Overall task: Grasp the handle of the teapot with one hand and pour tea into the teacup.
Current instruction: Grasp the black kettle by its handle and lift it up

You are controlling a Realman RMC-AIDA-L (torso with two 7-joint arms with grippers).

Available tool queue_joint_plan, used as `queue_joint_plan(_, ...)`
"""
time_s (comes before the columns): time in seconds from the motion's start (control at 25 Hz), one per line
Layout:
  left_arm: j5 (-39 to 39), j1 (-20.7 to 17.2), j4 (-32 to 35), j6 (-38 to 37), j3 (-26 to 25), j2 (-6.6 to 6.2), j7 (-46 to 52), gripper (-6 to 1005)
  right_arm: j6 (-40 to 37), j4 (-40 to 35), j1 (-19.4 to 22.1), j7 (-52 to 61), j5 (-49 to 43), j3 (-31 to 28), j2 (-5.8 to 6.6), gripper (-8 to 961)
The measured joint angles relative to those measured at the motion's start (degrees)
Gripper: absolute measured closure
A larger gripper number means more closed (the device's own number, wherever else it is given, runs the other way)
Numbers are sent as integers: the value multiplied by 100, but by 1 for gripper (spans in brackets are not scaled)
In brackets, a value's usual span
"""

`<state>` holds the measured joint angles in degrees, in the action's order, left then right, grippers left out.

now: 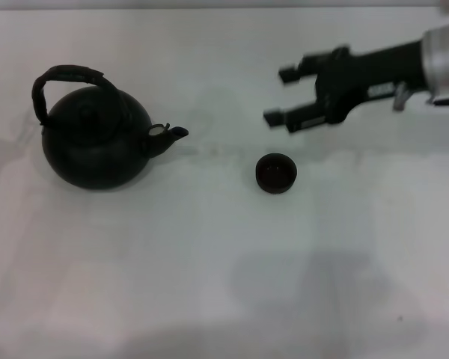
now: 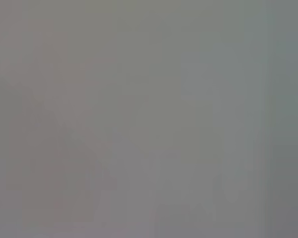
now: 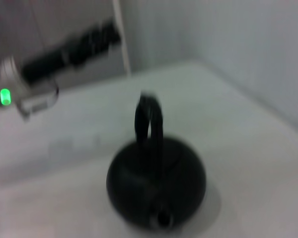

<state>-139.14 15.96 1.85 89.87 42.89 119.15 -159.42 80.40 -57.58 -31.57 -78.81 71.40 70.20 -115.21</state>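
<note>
The black teapot point(image 1: 97, 142) stands on the white table point(image 1: 209, 262) at the left, its spout pointing right toward the teacup point(image 1: 275, 173). Its arched handle point(image 1: 67, 75) rises over the lid. The small dark teacup stands near the table's middle. My right gripper point(image 1: 280, 96) is open and empty, held above the table just behind and to the right of the teacup, fingers pointing at the teapot. The right wrist view shows the teapot point(image 3: 156, 183) spout-on with its handle point(image 3: 149, 119) upright. My left arm point(image 3: 64, 49) shows blurred far behind the teapot, off the table's side.
A wide stretch of bare white table lies between the teapot and the teacup and in front of both. The left wrist view shows only a flat grey surface.
</note>
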Motion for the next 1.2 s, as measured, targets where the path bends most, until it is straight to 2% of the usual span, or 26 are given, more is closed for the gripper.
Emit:
queue_joint_plan(0.24,322,-35,-53,182,-1,3,14,208,192,84,508,-1001,1254,-687,25,82)
queue_joint_plan(0.36,506,-74,-54,272,0,1,16,209,287,214,634,-1348,1574,-891,31,82)
queue_joint_plan(0.44,705,-133,-48,404,0,-1,19,210,468,712,746,-2014,2114,-1247,33,82)
queue_joint_plan(0.48,789,-178,-37,486,-1,-1,19,211,468,712,746,-2014,2114,-1247,33,83)
queue_joint_plan(0.68,980,-461,-47,983,-1,-1,22,213,784,1752,834,-3230,2880,-1891,36,83)
queue_joint_plan(0.88,1279,-703,-44,1248,-1,-15,24,216,735,2155,859,-3484,2950,-2401,46,83)
queue_joint_plan(1.2,1541,-680,-50,933,-1,-17,180,220,500,2375,815,-3764,2921,-2370,50,84)
